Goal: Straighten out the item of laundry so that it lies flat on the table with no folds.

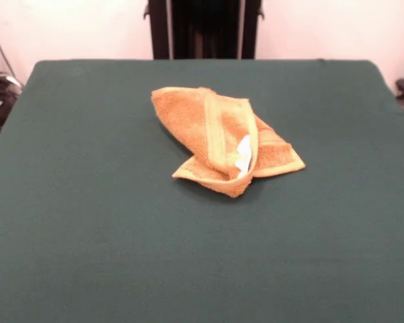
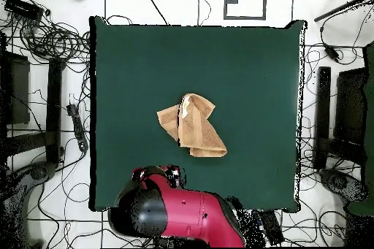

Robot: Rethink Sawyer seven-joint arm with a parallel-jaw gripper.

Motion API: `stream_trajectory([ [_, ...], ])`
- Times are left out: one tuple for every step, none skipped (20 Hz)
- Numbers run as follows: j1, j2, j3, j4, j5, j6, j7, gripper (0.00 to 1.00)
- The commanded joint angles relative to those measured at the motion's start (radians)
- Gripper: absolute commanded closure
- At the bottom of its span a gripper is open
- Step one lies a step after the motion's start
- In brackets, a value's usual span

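Open or closed, cannot tell: only a sliver of the gripper point(image 2: 169, 172) showing past the bulky red and black arm point(image 2: 182, 213) at the table's robot-side edge, well apart from the cloth.

Nearest the front camera, bare dark green table point(image 1: 87, 235), matte, smooth and flat. Further in, roughly mid-table, the item of laundry point(image 1: 222, 138): orange-tan terry, nubbly and soft, bunched into a lopsided wedge. Nearest tip folded under itself. At least 2 pointed corners poking out low, 1 to each side. Small white care tag point(image 1: 243, 158) peeking from a crease beside a paler, smoother woven band point(image 1: 215, 128) crossing the heap. Further back, a rounded, doubled-over lobe.

By the look of it, task barely begun: several layers stacked, no edge straight, square outline lost. Left to do: pull corners apart, open each fold, smooth flat. Plenty of free table on every side for that.

Beyond the far edge, the black pedestal point(image 1: 203, 27) against a pale wall.
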Motion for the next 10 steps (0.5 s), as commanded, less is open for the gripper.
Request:
stream_trajectory([
  [-0.001,0.148,0.056,0.004,-0.040,-0.140,0.146,0.00],
  [-0.003,0.163,0.059,0.003,-0.040,-0.161,0.145,0.00],
  [-0.003,0.191,0.059,-0.003,-0.043,-0.193,0.148,0.00],
  [-0.006,0.208,0.062,-0.003,-0.041,-0.211,0.148,0.00],
  [-0.007,0.213,0.064,-0.002,-0.038,-0.221,0.148,0.00],
  [-0.007,0.228,0.065,-0.004,-0.037,-0.236,0.148,0.00],
  [-0.007,0.239,0.066,-0.005,-0.037,-0.248,0.147,0.00],
  [-0.008,0.254,0.067,-0.008,-0.035,-0.266,0.149,0.00],
  [-0.008,0.268,0.067,-0.009,-0.033,-0.283,0.152,0.00],
  [-0.003,0.285,0.063,-0.016,-0.034,-0.302,0.155,0.00],
])
